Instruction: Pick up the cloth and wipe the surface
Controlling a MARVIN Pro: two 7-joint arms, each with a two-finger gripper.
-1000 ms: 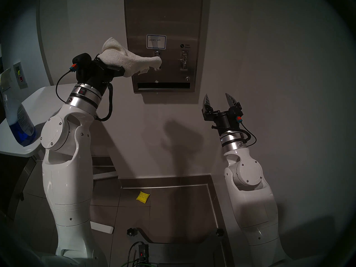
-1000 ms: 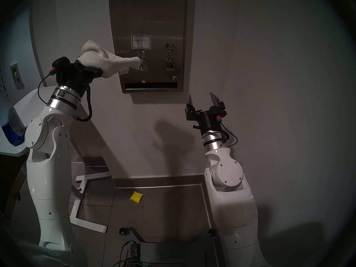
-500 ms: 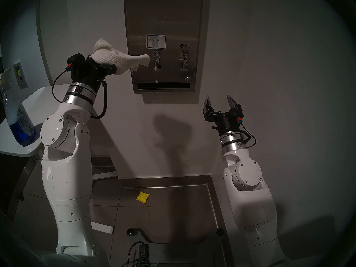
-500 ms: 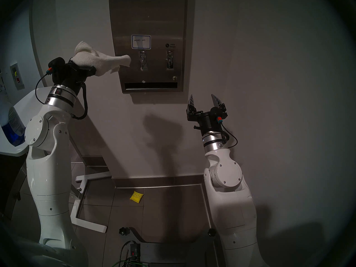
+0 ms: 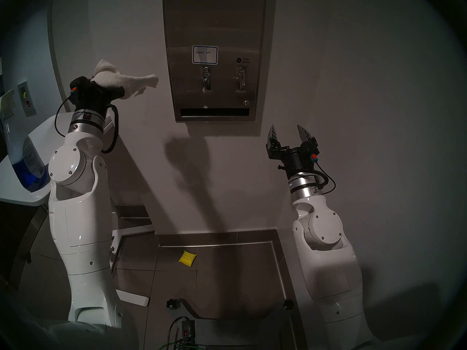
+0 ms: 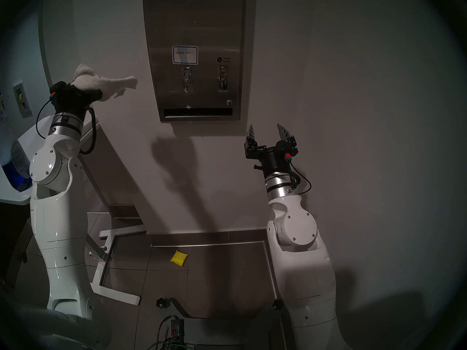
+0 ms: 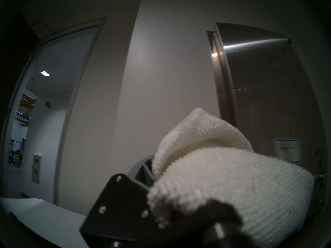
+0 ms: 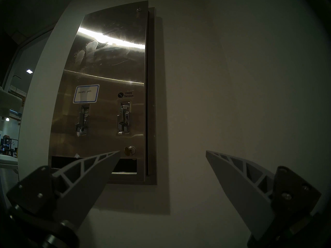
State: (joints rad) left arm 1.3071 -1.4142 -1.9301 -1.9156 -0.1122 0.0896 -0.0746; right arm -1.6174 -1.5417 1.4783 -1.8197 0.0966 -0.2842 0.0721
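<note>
— What did the left end effector (image 5: 96,82) have?
— It was clamped shut on the cloth (image 5: 121,79), at the upper left of the head view. The towel draped over its fingers, its free tip pointing right, apart from the steel dispenser front (image 5: 214,28) at top centre.

— And from the wrist?
— The cloth (image 7: 223,179) filled the lower right; the dispenser front (image 7: 268,81) stood behind, at the right edge.

— The right end effector (image 5: 288,133)?
— Spread wide and empty, at right of centre, below the dispenser's lower right corner. Its fingers (image 8: 86,179) framed bare wall.
</note>
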